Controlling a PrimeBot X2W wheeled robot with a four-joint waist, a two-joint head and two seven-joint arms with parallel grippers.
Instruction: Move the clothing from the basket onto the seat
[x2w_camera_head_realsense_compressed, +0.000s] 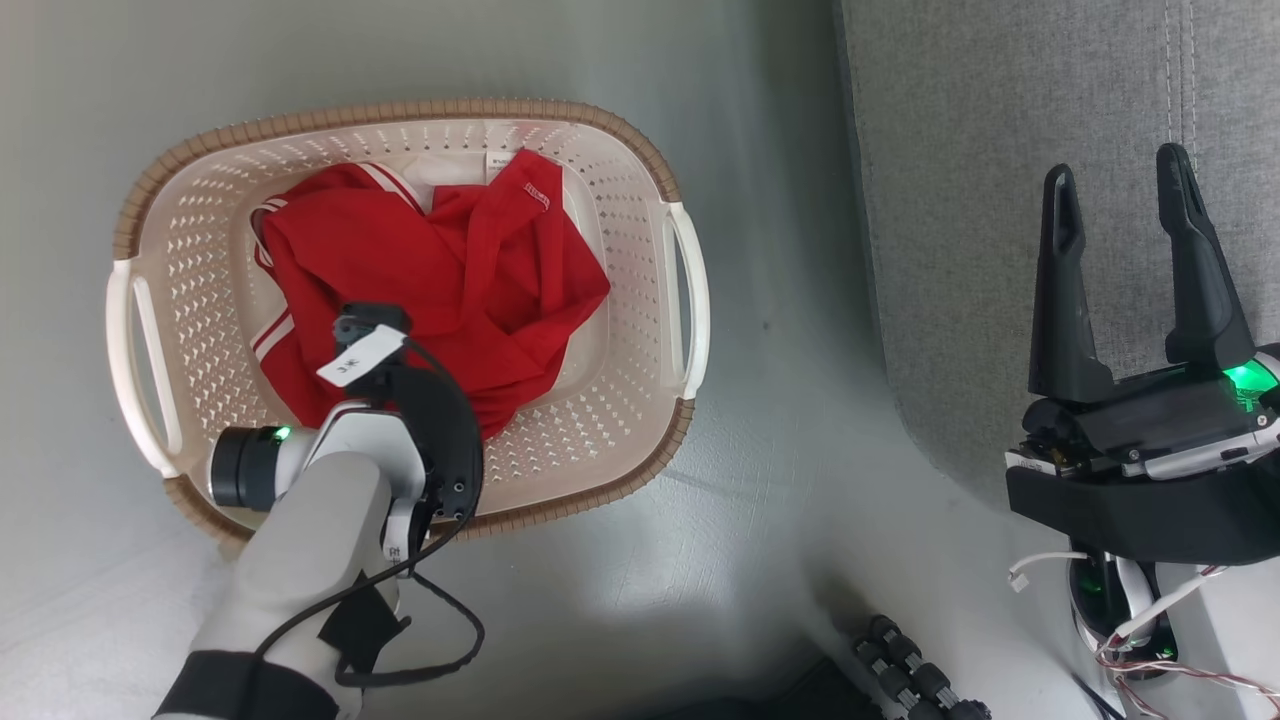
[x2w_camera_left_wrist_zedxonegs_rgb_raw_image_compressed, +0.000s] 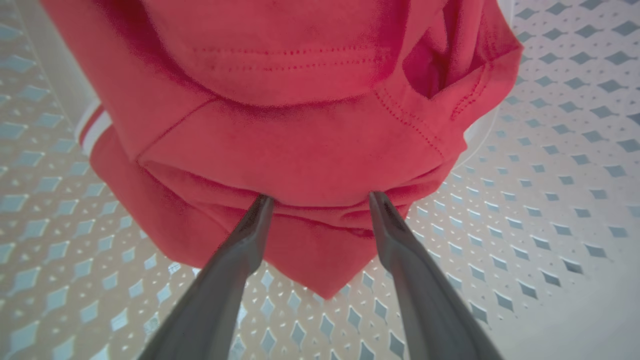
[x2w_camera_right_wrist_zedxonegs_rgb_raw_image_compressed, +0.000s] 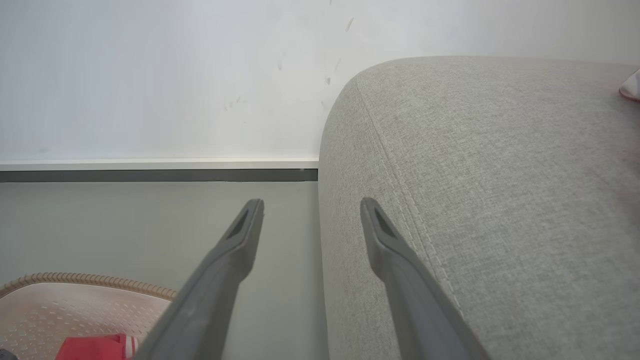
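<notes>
1. Grey, smooth floor (x2w_camera_head_realsense_compressed: 760, 420) under everything in the head view; pale wall (x2w_camera_right_wrist_zedxonegs_rgb_raw_image_compressed: 150, 75) and white skirting board (x2w_camera_right_wrist_zedxonegs_rgb_raw_image_compressed: 150, 164) across the upper half of the right wrist view.
2. Left half of the head view: cream basket (x2w_camera_head_realsense_compressed: 400, 112) standing on the floor, well apart from the grey seat (x2w_camera_head_realsense_compressed: 1000, 200) in the upper right, with a broad strip of bare floor between them.
3. Bunched inside the basket, toward its upper middle: red clothing (x2w_camera_head_realsense_compressed: 430, 280), white stripes showing along its left edge.
4. Writing:
   - small sewn label (x2w_camera_head_realsense_compressed: 537, 195), red with white letters, at the top of the heap, too small to read;
   - white care tag (x2w_camera_head_realsense_compressed: 499, 163) just up and left of it, print illegible;
   - white paper tag (x2w_camera_head_realsense_compressed: 360, 357) on the left wrist, dark marks unreadable.
5. Down inside the basket: left gripper (x2w_camera_left_wrist_zedxonegs_rgb_raw_image_compressed: 320, 197), fingers spread, tips pushed against a fold of the red cloth, not closed on it; perforated basket wall to either side in the left wrist view.
6. Right side of the head view: right gripper (x2w_camera_head_realsense_compressed: 1120, 185) over the seat's near edge, fingers spread wide, nothing between them.
7. Edges in the right wrist view:
   - seat's rounded corner at centre, stitched seam running down toward the lower right;
   - basket's brown rim in the lower left corner;
   - a red-and-white scrap (x2w_camera_right_wrist_zedxonegs_rgb_raw_image_compressed: 631, 85) on the seat at the right edge.
8. Lower left of the head view: black cable (x2w_camera_head_realsense_compressed: 440, 650) looping beside the pale forearm.
</notes>
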